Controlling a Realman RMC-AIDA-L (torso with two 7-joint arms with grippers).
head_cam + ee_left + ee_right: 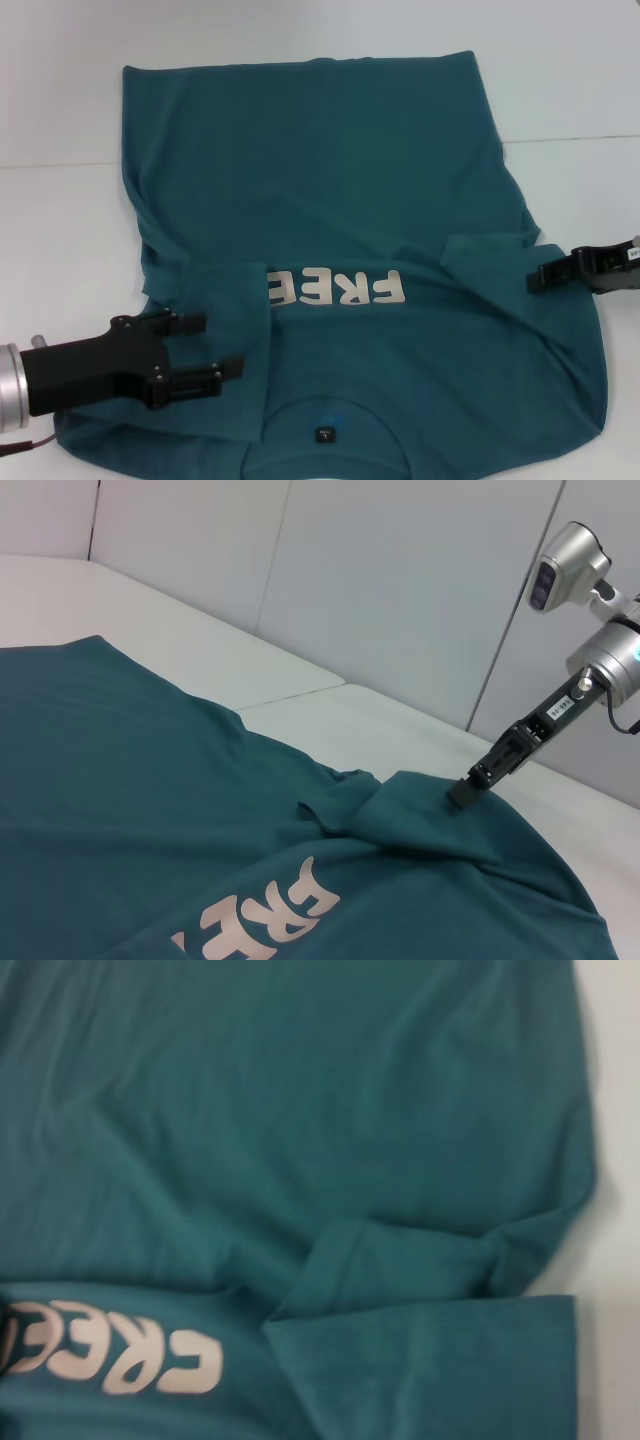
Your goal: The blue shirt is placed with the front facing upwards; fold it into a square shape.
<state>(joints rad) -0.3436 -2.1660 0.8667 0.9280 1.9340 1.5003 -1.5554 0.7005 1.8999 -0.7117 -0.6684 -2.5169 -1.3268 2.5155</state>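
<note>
Both sleeves folded in on shirt (330, 200); body folds left. Left gripper (207, 347) open over left sleeve. Right gripper (536, 279) at right sleeve, closure unclear.

Item, free room: we find bare white desk (60, 120) along the far edge beyond the hem and down both flanks of the blue shirt (330, 170), with nothing standing on it. Item, obstacles: the shirt itself covers the middle, its two sleeves folded inward as raised flaps; our left end effector (208, 347), fingers parted, hangs over the left flap, and our right end effector (537, 279) sits at the right flap's edge. Between the two, the lettered chest lies open to approach from above.
</note>
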